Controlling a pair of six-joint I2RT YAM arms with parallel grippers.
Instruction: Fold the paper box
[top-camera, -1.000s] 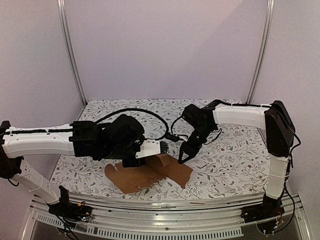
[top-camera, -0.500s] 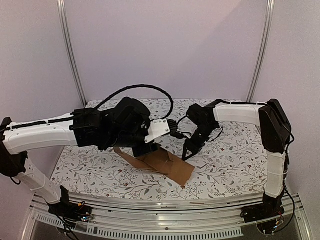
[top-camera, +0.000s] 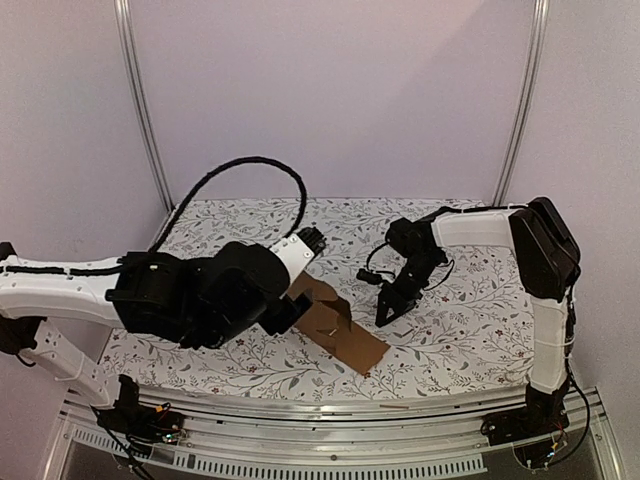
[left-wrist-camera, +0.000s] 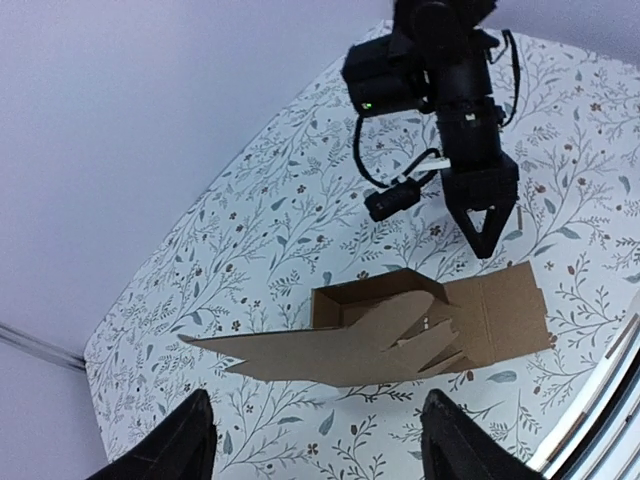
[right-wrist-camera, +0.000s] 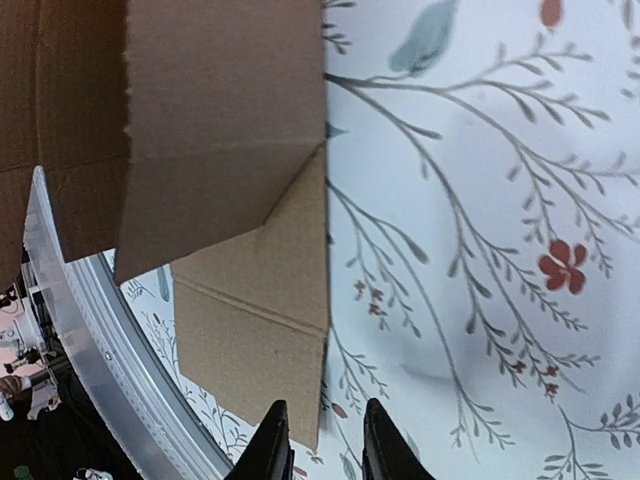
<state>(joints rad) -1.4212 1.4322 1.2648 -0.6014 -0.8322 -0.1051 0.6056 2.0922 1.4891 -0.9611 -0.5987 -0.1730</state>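
Both empty: left gripper (left-wrist-camera: 318, 415) spread wide, right gripper (top-camera: 384, 316) narrowly parted beside the paper box (top-camera: 335, 325), frame centre. Wall-folding is judged in hand; a flap must be gripped next.

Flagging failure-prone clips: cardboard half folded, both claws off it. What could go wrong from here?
1. The paper box is held by neither the wide-open left claw nor the right claw, so its raised flap may sag flat.
2. The right claw's jaws stand barely apart by the box's edge; it could nudge the sheet rather than pinch it.
3. The box lies near the table's front rail and might slide off.
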